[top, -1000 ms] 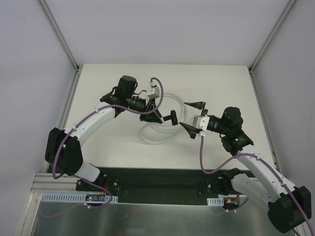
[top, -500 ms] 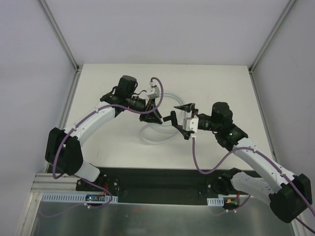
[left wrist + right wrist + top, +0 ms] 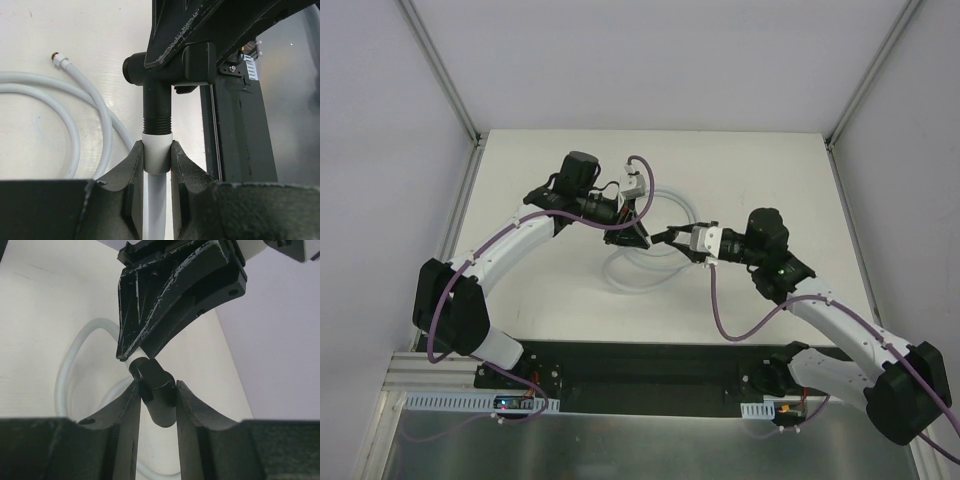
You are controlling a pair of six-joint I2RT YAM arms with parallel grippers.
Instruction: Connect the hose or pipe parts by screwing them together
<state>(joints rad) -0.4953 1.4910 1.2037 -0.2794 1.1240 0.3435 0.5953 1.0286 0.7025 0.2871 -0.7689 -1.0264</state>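
Observation:
The white hose (image 3: 617,277) lies coiled on the table, and one end rises to my left gripper (image 3: 638,233). In the left wrist view my left gripper (image 3: 157,151) is shut on the hose's white end sleeve (image 3: 157,145). The black T-shaped connector (image 3: 157,102) sits on top of that sleeve, with its thread showing at the joint. My right gripper (image 3: 156,390) is shut on one arm of the T connector (image 3: 159,395), right next to the left fingers (image 3: 170,295). The hose's other end, with a small metal fitting (image 3: 55,56), lies free on the table.
Loops of hose (image 3: 75,107) spread over the table under both grippers. The black base rail (image 3: 640,365) runs along the near edge. Metal frame posts (image 3: 470,130) stand at the table's back corners. A purple cable (image 3: 720,300) hangs from the right wrist.
My right arm moved left to the T connector and its jaws closed from wide open onto it. The left gripper held still with the hose end.

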